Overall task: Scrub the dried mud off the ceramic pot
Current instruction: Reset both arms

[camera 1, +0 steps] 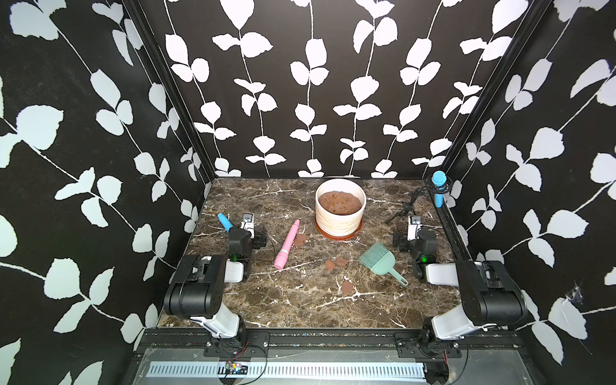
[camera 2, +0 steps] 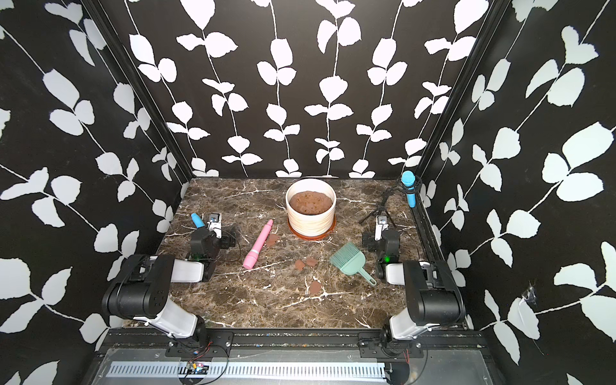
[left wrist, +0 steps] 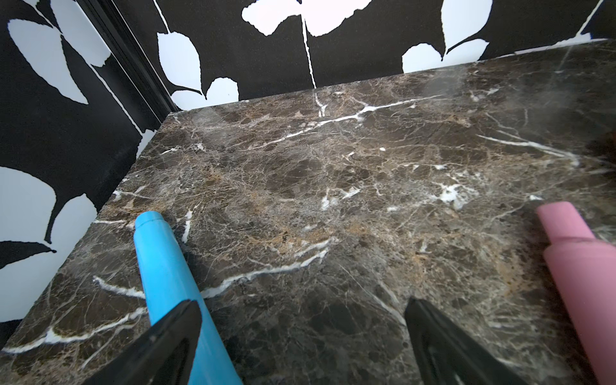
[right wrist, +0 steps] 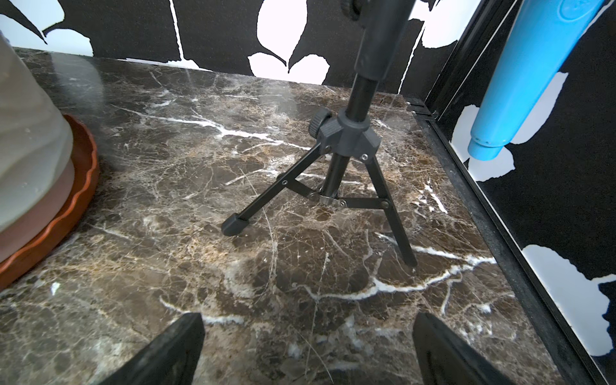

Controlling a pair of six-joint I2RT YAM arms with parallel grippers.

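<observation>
The round cream-white ribbed ceramic pot (camera 1: 340,213) stands on an orange saucer near the back of the brown marble table (camera 1: 266,300). It is full of lumpy brown soil. The pot is between the two arms and a bit farther back than both of them.

The left pincer (left wrist: 301,308) has its two black fingers wide apart, with only bare table between them. It holds nothing. The pot is off to its right side, well apart from it. A blue plastic stick (left wrist: 166,266) lies right by one finger, and I cannot tell if they touch. A long pink plastic stick (camera 1: 287,245) lies between this pincer and the pot.

The right pincer (right wrist: 310,318) is wide apart too and holds nothing. The pot is near it on its left side, not touching. A small black tripod (right wrist: 346,160) stands just past it, with a blue microphone (camera 1: 438,186) on top.

The dried mud (camera 1: 335,263) lies as flat reddish-brown chips on the table in front of the pot. One chip (camera 1: 300,239) is just beside the pink stick, two sit close together, and one (camera 1: 347,286) is nearer the front. All are apart from both pincers. A green plastic brush and dustpan (camera 1: 380,261) lies between the two close chips and the right arm.
</observation>
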